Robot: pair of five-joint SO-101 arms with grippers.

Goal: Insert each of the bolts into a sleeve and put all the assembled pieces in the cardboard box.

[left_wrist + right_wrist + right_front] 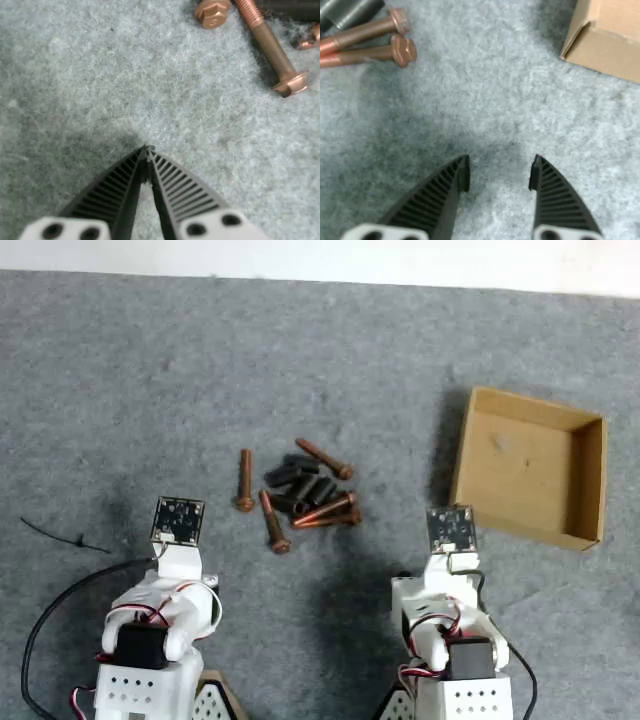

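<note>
Cardboard box (588, 480) sits open-topped and empty at far right on the grey carpet (150, 370), just far-right of the right arm (450, 640). Left arm (160, 630) stands at near left. Between the arms and a bit farther out, we see the bolts (300, 500) and black sleeves (300, 478) in one loose heap, none assembled as far as we can tell.

Left gripper (146, 152) is pressed together, tips meeting, nothing in it. Right gripper (499, 172) is spread, nothing between the jaws.

Key relation: the heap lies far and right of the left gripper, far and left of the right one. Nearest bolt (270, 47) to the left gripper is at the heap's left edge and runs roughly near-far, head at its near end. Pair of bolts (370, 54) nearest the right gripper lies side by side, running left-right, heads toward the right.

We judge the task at its start, with the left arm slightly closer to a bolt. Thin black tie (60, 533) lies at left.
</note>
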